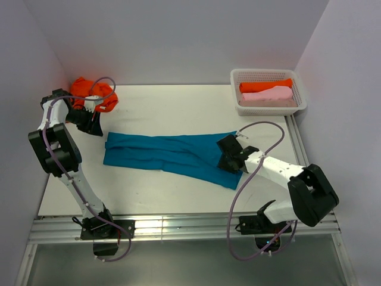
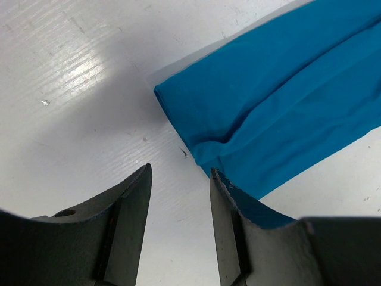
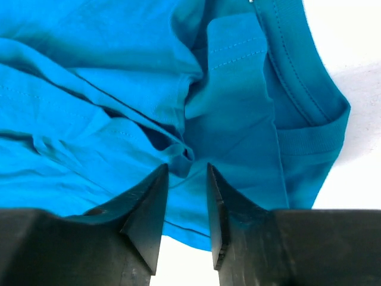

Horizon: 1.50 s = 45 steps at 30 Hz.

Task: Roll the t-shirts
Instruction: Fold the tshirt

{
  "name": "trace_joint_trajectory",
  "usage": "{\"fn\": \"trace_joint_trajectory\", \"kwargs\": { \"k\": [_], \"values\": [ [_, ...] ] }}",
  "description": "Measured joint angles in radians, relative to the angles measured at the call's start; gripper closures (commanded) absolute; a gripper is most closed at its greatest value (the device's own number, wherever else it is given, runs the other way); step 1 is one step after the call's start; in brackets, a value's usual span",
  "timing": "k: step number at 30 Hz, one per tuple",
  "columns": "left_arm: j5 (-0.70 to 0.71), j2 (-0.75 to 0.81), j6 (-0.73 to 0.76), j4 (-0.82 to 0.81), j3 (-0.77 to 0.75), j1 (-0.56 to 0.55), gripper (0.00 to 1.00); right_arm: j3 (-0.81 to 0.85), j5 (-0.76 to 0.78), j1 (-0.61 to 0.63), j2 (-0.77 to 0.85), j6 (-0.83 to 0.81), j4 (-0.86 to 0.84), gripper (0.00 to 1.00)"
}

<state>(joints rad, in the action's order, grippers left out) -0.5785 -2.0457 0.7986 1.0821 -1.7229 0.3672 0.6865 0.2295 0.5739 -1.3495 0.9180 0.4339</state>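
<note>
A teal-blue t-shirt (image 1: 166, 155), folded into a long strip, lies across the middle of the table. My right gripper (image 1: 228, 156) hovers over its right end. In the right wrist view the gripper (image 3: 187, 173) is open, with the creased cloth (image 3: 119, 89) and the collar (image 3: 315, 131) beneath it and nothing pinched. My left gripper (image 1: 95, 124) stands just off the strip's left end. In the left wrist view it (image 2: 180, 179) is open over bare table, and the shirt's end (image 2: 286, 101) lies to the upper right. A crumpled orange t-shirt (image 1: 89, 89) sits at the back left, behind the left arm.
A white lattice basket (image 1: 302, 102) at the back right holds a rolled orange shirt (image 1: 265, 85) and a rolled pink shirt (image 1: 271, 94). Grey walls close in the back and both sides. A metal rail runs along the near edge by the arm bases.
</note>
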Motion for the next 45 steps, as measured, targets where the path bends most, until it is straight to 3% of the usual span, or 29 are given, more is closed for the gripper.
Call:
{"fn": "trace_joint_trajectory", "kwargs": {
  "k": [11,19,25,30,33,36,39,45],
  "values": [
    [0.000,0.000,0.001,0.000,0.000,-0.002,0.51,0.201,0.017,0.008,-0.010,-0.027,0.032,0.54],
    [0.000,0.000,0.001,0.000,0.000,-0.005,0.51,0.534,-0.013,0.010,-0.363,-0.116,0.000,0.44],
    [0.000,0.000,0.000,0.000,0.000,-0.008,0.51,0.678,-0.037,0.005,-0.556,-0.162,0.025,0.45],
    [0.000,0.000,0.000,0.000,0.000,-0.008,0.51,0.687,-0.056,0.004,-0.577,-0.177,0.039,0.56],
    [0.000,0.000,0.000,0.000,0.000,-0.008,0.51,0.684,-0.063,0.004,-0.577,-0.180,0.038,0.74],
    [0.000,0.000,0.000,0.000,0.000,-0.008,0.52,0.668,-0.066,0.004,-0.569,-0.180,0.038,0.83],
    [0.000,0.000,0.000,0.000,0.000,-0.008,0.52,0.641,-0.070,0.004,-0.547,-0.178,0.039,0.91],
    [0.000,0.000,0.000,0.000,0.000,-0.008,0.52,0.601,-0.068,0.010,-0.497,-0.172,0.038,0.94]
  ]
}}
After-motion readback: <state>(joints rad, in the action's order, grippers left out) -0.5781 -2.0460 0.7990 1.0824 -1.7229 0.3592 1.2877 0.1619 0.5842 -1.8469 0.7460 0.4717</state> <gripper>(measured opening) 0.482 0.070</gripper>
